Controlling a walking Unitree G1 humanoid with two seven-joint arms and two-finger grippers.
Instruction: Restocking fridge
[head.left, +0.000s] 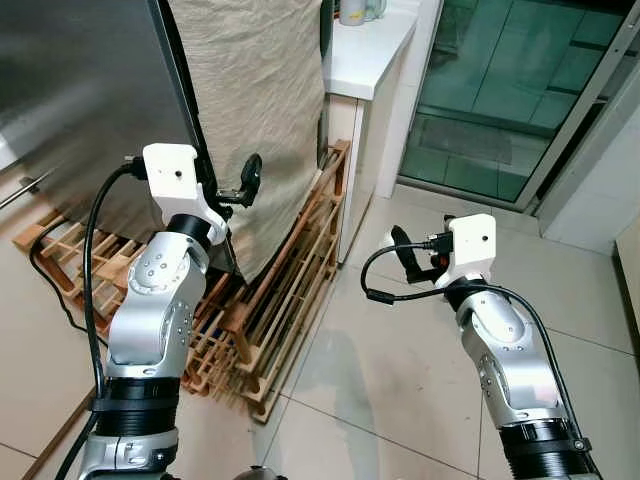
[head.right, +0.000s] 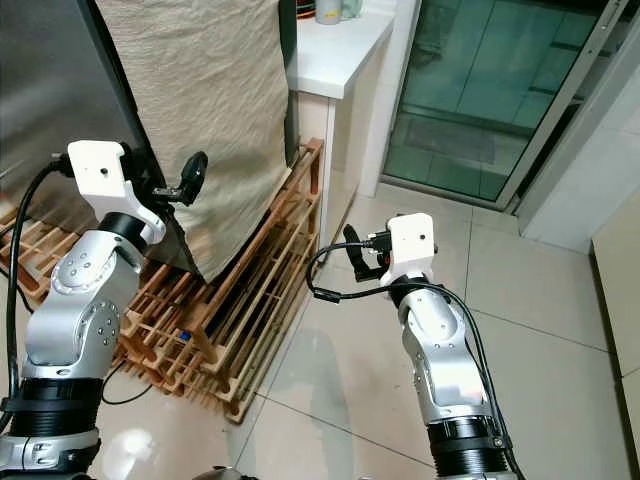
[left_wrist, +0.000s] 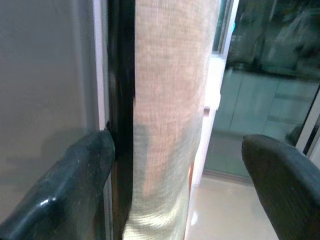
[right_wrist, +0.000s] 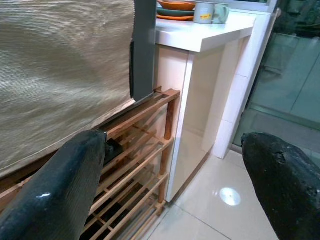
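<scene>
As the left gripper (head.left: 232, 190) is wide open and empty at the fridge door (head.left: 80, 110) edge, at 11 o'clock, you next hook and pull it, right gripper (head.left: 405, 255) also open, empty.

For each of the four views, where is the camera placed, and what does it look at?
Left eye, right eye: head, looking down at fridge, cloth, wooden rack; both arms show.
Left wrist: along open left gripper at the fridge edge and cloth.
Right wrist: along open right gripper at rack, white counter.
All share the cloth.
</scene>
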